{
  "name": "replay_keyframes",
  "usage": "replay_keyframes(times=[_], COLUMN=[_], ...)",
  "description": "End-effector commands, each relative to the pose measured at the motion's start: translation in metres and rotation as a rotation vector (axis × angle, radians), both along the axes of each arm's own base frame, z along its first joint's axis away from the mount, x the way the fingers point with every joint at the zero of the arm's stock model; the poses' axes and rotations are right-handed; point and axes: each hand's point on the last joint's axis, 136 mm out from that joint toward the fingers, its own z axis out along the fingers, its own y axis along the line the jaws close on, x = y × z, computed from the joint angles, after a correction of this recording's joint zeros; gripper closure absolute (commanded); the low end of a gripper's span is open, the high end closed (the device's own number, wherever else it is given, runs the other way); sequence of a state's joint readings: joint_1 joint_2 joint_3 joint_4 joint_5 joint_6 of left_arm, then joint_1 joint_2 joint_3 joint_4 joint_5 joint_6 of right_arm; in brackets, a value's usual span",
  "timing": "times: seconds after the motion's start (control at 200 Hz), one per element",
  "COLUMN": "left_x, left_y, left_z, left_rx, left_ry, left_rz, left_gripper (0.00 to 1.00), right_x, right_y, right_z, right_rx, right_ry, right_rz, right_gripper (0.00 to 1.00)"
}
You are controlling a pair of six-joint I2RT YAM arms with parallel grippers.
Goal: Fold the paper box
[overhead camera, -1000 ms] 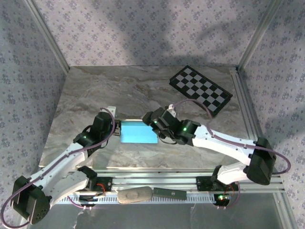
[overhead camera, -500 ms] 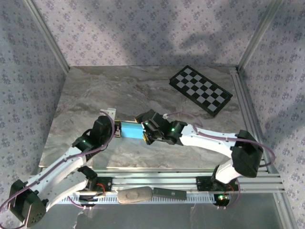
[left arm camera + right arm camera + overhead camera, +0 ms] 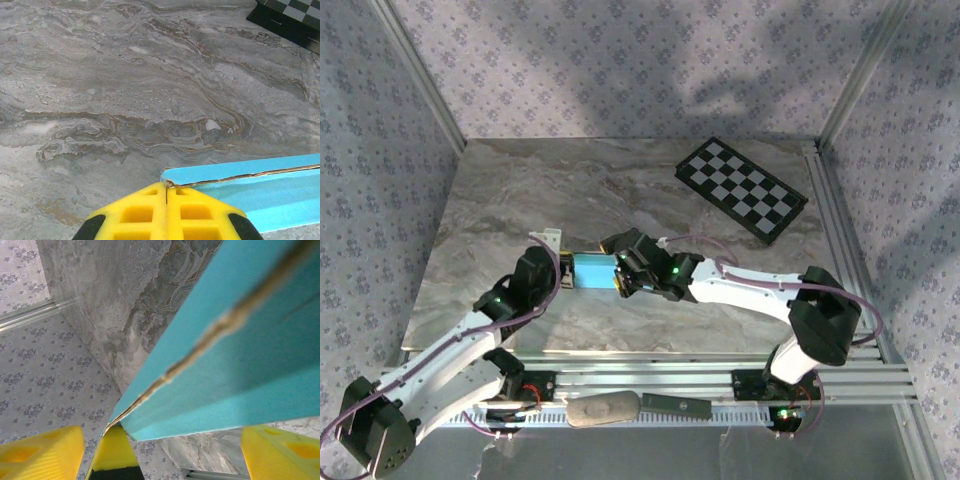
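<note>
Box [image 3: 592, 270] is held up above the tabletop with its long axis running left-right, left claw [image 3: 563, 270] pinching its left end, right claw [image 3: 623, 277] straddling its right end, fingers spread.

A grey marble-veined table [image 3: 520, 190] stands boxed in by walls [image 3: 620, 60] of pale floral print, aluminium posts [image 3: 418, 70] rising at the far corners. A black-and-white checkerboard [image 3: 741, 187] lies far right; soft shadows cross the back wall, aluminium rails [image 3: 650, 372] edging the near side.
</note>
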State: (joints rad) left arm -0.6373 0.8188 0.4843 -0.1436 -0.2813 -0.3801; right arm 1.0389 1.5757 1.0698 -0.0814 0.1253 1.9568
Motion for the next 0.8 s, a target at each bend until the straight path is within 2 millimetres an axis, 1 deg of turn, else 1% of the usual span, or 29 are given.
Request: replay_keyframes(times=[0.0, 0.06, 0.17, 0.255, 0.435, 0.54, 0.61, 0.685, 0.745, 0.795], left_x=[-0.004, -0.005, -0.007, -0.009, -0.011, -0.011, -0.012, -0.013, -0.014, -0.015], left_y=[0.001, 0.001, 0.001, 0.001, 0.001, -0.002, -0.003, -0.006, -0.006, -0.007], left_z=[-0.004, -0.004, -0.004, -0.002, -0.002, 0.000, 0.001, 0.003, 0.003, 0.004], left_rx=[-0.006, -0.007, -0.016, -0.025, -0.034, -0.044, -0.049, -0.057, -0.058, -0.057], left_ry=[0.009, 0.008, 0.004, -0.006, -0.012, -0.016, -0.018, -0.019, -0.021, -0.025], left_rz=[0.001, 0.000, -0.007, -0.012, -0.019, -0.032, -0.041, -0.054, -0.063, -0.069], left_gripper=[1.00, 1.00, 1.00, 1.00, 1.00, 1.00, 0.99, 0.96, 0.96, 1.00], right_x=[0.005, 0.005, 0.006, 0.008, 0.008, 0.008, 0.008, 0.009, 0.011, 0.012], right_y=[0.002, 0.004, 0.003, 0.002, -0.002, -0.004, -0.006, -0.009, -0.011, -0.012], right_z=[-0.012, -0.015, -0.022, -0.021, -0.025, -0.032, -0.035, -0.035, -0.036, -0.036], right_rx=[-0.014, -0.016, -0.038, -0.046, -0.071, -0.083, -0.091, -0.093, -0.099, -0.099], right_ry=[0.002, 0.004, 0.001, -0.020, -0.025, -0.022, -0.021, -0.029, -0.033, -0.036], right_rz=[-0.013, -0.006, -0.003, -0.005, -0.007, -0.005, -0.013, -0.020, -0.028, -0.032], right_gripper=[0.20, 0.22, 0.25, 0.27, 0.38, 0.41, 0.42, 0.42, 0.42, 0.41])
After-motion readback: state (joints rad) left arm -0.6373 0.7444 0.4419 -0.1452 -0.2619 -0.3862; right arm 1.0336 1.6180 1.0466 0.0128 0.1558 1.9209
